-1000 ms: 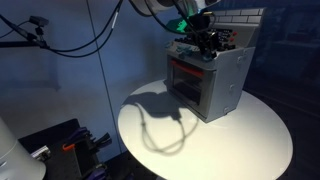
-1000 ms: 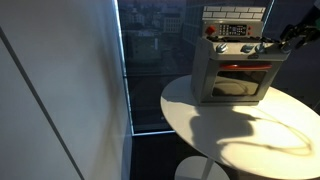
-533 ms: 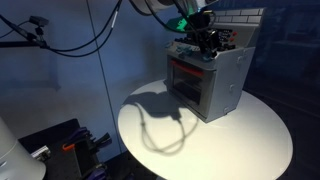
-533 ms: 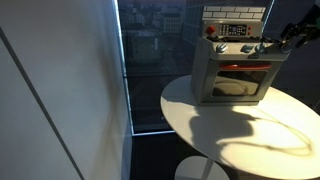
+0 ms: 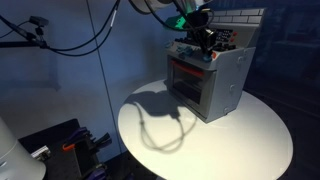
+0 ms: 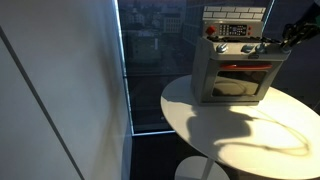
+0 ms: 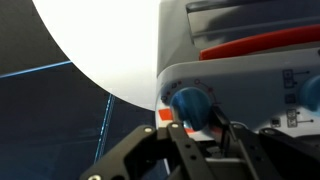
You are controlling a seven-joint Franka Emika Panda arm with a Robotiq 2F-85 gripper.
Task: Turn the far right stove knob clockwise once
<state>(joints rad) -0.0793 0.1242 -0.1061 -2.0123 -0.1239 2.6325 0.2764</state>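
In an exterior view the stove (image 5: 226,82) stands on the round white table (image 5: 210,138), and the gripper (image 5: 203,45) sits at its upper front edge, over the knob row. The knobs are small here.

In an exterior view the gripper (image 6: 286,38) meets the stove (image 6: 236,72) at the right end of its front.

The wrist view stands upside down. The far right stove knob (image 7: 188,101) sits at the stove's corner, just beyond the dark jaws. I cannot tell whether they clasp it. A second pale-blue knob (image 7: 309,93) is beside small panel marks, which are too blurred to read.
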